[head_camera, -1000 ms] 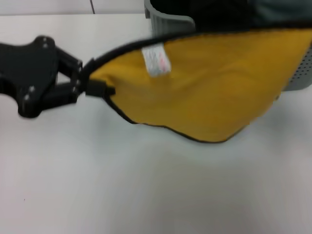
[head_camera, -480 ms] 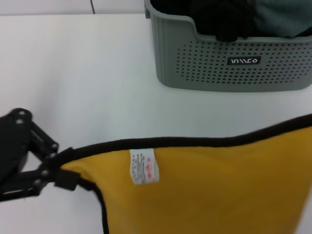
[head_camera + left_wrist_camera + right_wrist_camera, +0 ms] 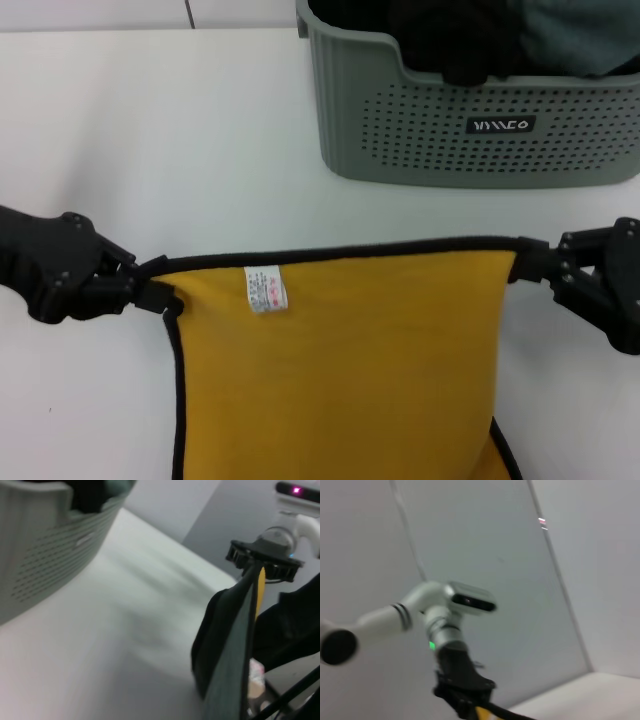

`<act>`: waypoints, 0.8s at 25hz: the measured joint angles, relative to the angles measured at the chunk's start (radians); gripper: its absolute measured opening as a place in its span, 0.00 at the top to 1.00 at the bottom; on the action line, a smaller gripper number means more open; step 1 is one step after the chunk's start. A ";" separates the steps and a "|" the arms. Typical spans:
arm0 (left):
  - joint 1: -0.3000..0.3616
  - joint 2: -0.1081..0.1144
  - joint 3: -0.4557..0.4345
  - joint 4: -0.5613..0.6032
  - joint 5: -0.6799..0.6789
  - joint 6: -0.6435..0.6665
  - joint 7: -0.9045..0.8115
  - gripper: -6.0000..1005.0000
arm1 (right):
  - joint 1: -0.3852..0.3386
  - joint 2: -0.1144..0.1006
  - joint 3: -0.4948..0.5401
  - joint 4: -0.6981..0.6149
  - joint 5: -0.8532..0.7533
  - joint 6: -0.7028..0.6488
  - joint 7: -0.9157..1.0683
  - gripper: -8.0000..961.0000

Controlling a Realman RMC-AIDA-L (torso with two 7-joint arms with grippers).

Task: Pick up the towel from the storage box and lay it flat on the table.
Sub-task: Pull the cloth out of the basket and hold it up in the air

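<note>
The mustard-yellow towel (image 3: 340, 370) with black trim and a small white label (image 3: 267, 291) is stretched out in front of the storage box (image 3: 480, 125), over the white table (image 3: 150, 130). My left gripper (image 3: 150, 290) is shut on its top left corner. My right gripper (image 3: 528, 264) is shut on its top right corner. The top edge is taut between them; the rest runs out of the head view at the near edge. In the left wrist view the towel (image 3: 230, 645) shows edge-on, with my right gripper (image 3: 262, 562) beyond it. The right wrist view shows my left gripper (image 3: 465, 700) farther off.
The grey-green box stands at the back right and holds a black cloth (image 3: 450, 35) and a grey-teal cloth (image 3: 575, 35). Bare white tabletop lies left of the box and between the box and the towel.
The towel came down from in front of the box and toward me, then was pulled straight. My right gripper has come into view at the right, and my left gripper has gone down.
</note>
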 joint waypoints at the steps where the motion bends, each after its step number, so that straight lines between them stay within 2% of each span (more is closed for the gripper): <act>1: -0.008 -0.006 -0.012 -0.002 0.021 0.000 0.000 0.96 | 0.000 0.000 0.002 0.000 -0.007 0.021 -0.003 0.98; 5: -0.051 -0.027 -0.051 -0.025 0.102 -0.007 -0.002 0.96 | 0.007 0.000 0.003 0.003 -0.032 0.091 -0.020 0.98; 10: -0.073 -0.044 -0.055 -0.045 0.128 -0.071 -0.010 0.96 | 0.043 -0.001 -0.004 0.024 -0.057 0.139 -0.025 0.98; 13: -0.085 -0.061 -0.056 -0.063 0.165 -0.145 -0.018 0.96 | 0.101 -0.001 -0.033 0.063 -0.066 0.192 -0.024 0.98; 14: -0.087 -0.064 -0.057 -0.065 0.177 -0.158 -0.020 0.96 | 0.130 0.000 -0.076 0.073 -0.069 0.253 -0.021 0.98; 20: -0.096 -0.088 -0.058 -0.074 0.252 -0.234 -0.034 0.96 | 0.186 0.001 -0.159 0.080 -0.094 0.392 -0.018 0.98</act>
